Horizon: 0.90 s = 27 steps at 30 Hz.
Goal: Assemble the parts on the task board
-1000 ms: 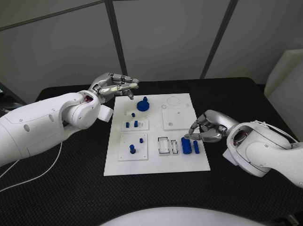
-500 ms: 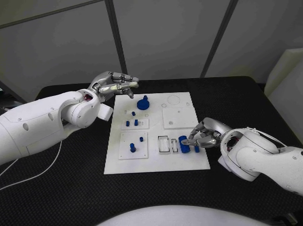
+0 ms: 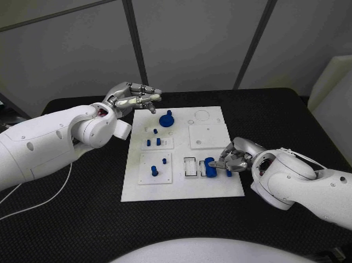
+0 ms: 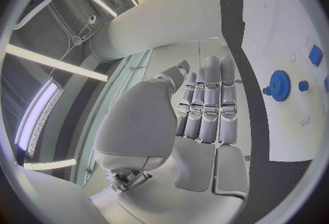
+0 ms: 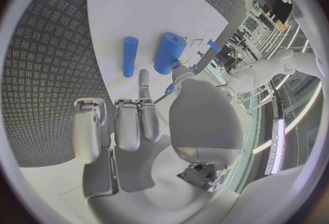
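My right hand (image 3: 232, 156) rests curled at the white rectangular task board (image 3: 183, 189), fingertips beside the thick blue plastic cylinder (image 5: 169, 52); whether they grip it, I cannot tell. My left hand (image 3: 133, 97) hovers empty, fingers bunched, near the blue toothed gear (image 3: 167, 121).

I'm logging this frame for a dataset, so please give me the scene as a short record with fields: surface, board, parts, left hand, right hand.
surface: black table
board: white task board mid-table
parts: blue gear at the board's far end; small blue pegs mid-board; thick blue cylinder and thin blue rod lying side by side near the right edge
left hand: silver left hand raised at the board's far left corner, holds nothing visible
right hand: silver right hand, fingers curled, by the thick blue cylinder; contact unclear
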Tool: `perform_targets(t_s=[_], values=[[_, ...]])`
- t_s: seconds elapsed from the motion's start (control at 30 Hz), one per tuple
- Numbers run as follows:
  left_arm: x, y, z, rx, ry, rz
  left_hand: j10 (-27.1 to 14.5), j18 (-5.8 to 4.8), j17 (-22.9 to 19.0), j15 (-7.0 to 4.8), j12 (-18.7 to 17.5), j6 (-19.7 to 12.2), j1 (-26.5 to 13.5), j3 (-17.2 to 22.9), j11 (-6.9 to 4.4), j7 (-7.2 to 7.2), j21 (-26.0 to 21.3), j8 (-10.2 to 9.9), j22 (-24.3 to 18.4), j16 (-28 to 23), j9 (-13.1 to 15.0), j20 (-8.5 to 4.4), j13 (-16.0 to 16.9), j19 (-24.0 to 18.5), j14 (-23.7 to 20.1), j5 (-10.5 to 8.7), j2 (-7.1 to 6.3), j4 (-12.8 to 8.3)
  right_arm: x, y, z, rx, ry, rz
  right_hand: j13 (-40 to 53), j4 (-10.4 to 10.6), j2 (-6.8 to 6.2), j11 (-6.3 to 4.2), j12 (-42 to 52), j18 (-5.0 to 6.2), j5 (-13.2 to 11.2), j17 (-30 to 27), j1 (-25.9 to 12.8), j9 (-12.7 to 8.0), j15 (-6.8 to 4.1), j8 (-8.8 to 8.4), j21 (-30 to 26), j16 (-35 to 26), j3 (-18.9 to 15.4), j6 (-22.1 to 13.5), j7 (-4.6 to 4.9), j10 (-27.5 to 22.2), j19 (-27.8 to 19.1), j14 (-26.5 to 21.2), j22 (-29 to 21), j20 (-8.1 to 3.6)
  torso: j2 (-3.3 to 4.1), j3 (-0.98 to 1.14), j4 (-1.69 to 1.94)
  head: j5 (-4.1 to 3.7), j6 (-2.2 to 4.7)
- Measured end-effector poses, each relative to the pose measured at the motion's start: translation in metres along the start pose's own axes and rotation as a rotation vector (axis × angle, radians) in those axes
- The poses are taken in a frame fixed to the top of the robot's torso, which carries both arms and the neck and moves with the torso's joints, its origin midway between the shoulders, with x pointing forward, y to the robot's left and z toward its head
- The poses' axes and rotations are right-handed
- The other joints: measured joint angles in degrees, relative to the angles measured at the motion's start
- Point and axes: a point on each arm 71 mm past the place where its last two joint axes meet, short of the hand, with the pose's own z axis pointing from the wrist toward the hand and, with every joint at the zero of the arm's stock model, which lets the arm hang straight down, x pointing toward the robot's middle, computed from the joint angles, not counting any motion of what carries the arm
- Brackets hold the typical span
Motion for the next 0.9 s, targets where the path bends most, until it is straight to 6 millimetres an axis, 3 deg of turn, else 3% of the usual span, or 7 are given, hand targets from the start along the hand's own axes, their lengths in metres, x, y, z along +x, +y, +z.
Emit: perform_targets(t_s=[0.23, 0.67, 0.9], values=[[0.000, 0.000, 0.000, -0.001, 0.000, 0.000, 0.00, -0.01, 0.00, 0.00, 0.00, 0.00, 0.00, 0.00, 0.00, 0.00, 0.00, 0.00, 0.00, 0.00, 0.00, 0.00, 0.00, 0.00, 0.00, 0.00, 0.00, 0.00, 0.013, 0.009, 0.000, -0.020, 0.036, -0.036, 0.00, 0.46, 0.00, 0.00, 0.00, 0.01, 0.00, 0.00, 0.00, 0.96, 0.00, 0.12, 0.00, 0.00, -0.46, 0.02, 0.00, 0.00, 0.00, 0.00, 0.00, 0.00, 0.00, 0.01, 0.00, -0.09, -0.22], [-0.001, 0.000, -0.001, -0.002, 0.000, 0.000, 0.00, 0.00, 0.00, 0.00, 0.00, 0.00, 0.00, 0.00, 0.00, 0.00, 0.00, 0.00, 0.00, 0.00, -0.01, 0.00, -0.01, 0.00, 0.00, 0.00, 0.00, 0.00, 0.014, 0.011, 0.002, -0.029, 0.042, -0.069, -0.01, 0.55, 0.00, 0.00, 0.00, 0.01, 0.34, -0.01, 0.01, 1.94, 0.00, 0.73, 0.00, 0.24, -0.89, -0.09, -0.10, 0.00, 0.00, 0.00, -0.01, 0.00, -0.04, -0.03, -0.04, -0.03, -0.41], [-0.001, 0.000, -0.001, -0.002, 0.000, 0.001, 0.00, 0.00, 0.00, 0.00, 0.00, 0.00, 0.00, 0.00, 0.00, 0.00, -0.23, -0.23, -0.10, -0.23, 0.01, 0.00, 0.02, 0.00, 0.00, 0.00, 0.00, 0.00, 0.014, 0.012, 0.000, -0.041, 0.033, -0.071, -0.01, -0.52, 0.79, 0.00, 0.00, 0.02, 5.52, -0.02, 2.92, 4.12, 0.01, 0.34, 0.00, 0.24, 0.18, 0.01, -0.20, 0.00, 0.21, 0.01, 0.00, -0.20, -0.10, -0.03, -0.04, 0.04, -0.36]])
